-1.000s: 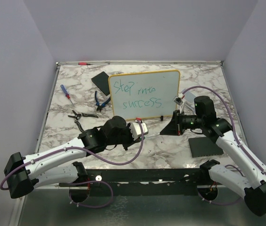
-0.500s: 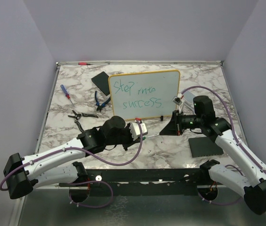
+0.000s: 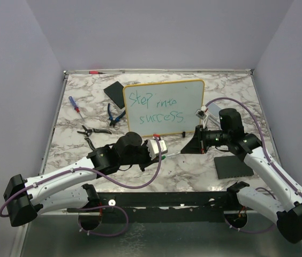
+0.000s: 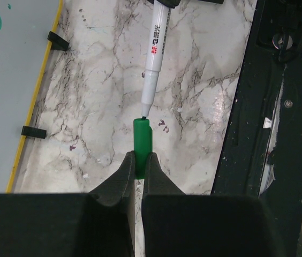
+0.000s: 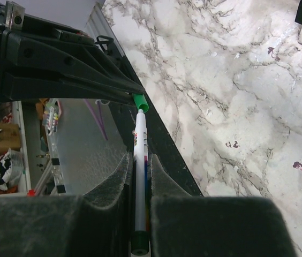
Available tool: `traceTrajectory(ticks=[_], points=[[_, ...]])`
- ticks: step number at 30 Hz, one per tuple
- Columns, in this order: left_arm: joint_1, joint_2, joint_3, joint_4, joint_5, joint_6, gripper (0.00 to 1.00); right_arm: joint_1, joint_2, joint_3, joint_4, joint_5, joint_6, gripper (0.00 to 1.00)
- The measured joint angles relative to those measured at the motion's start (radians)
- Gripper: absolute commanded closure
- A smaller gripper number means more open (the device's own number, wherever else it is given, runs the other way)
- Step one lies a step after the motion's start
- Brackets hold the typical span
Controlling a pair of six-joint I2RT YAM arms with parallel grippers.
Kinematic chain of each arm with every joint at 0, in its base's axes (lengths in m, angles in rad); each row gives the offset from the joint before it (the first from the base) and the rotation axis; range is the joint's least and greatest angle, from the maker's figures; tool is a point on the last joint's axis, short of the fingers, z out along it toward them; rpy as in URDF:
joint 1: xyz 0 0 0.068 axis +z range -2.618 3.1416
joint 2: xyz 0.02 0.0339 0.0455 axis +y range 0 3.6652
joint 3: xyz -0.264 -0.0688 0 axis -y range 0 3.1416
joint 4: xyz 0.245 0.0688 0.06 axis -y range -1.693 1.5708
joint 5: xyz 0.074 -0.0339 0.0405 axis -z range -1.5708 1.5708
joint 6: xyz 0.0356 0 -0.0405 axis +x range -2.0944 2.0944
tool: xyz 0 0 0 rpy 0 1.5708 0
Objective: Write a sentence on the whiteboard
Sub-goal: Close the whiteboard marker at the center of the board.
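the small white whiteboard with a rounded yellow-orange frame (image 3: 191, 99) sits toward the back middle of the grey-veined marble table (image 3: 188, 171). the green handwritten sentence (image 3: 155, 108) on it reads "step into success" in two lines, so the writing looks finished. in front of the board the arms meet. the left gripper (image 4: 138, 160) is clenched on a short green plastic cap (image 4: 142, 140), with the cap's mouth turned toward the right gripper (image 5: 139, 160). the right gripper is clamped around a slim white-barrelled marker (image 5: 140, 176). the marker's tip sits right at the cap's mouth, probably lined up for recapping.
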Motion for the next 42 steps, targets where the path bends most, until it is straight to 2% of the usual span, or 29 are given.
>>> traceTrajectory(ticks=[18, 32, 42], points=[[0.000, -0.025, 0.000, 0.012, 0.029, 0.000, 1.00, 0.000, 0.005, 0.000, 0.020, -0.031, 0.001, 0.99], [0.000, -0.040, 0.000, 0.034, 0.075, -0.001, 1.00, -0.002, 0.029, -0.020, 0.063, -0.149, 0.011, 0.99], [0.000, -0.040, 0.000, 0.037, 0.070, -0.029, 1.00, -0.002, 0.039, -0.038, 0.095, -0.166, 0.013, 0.98]])
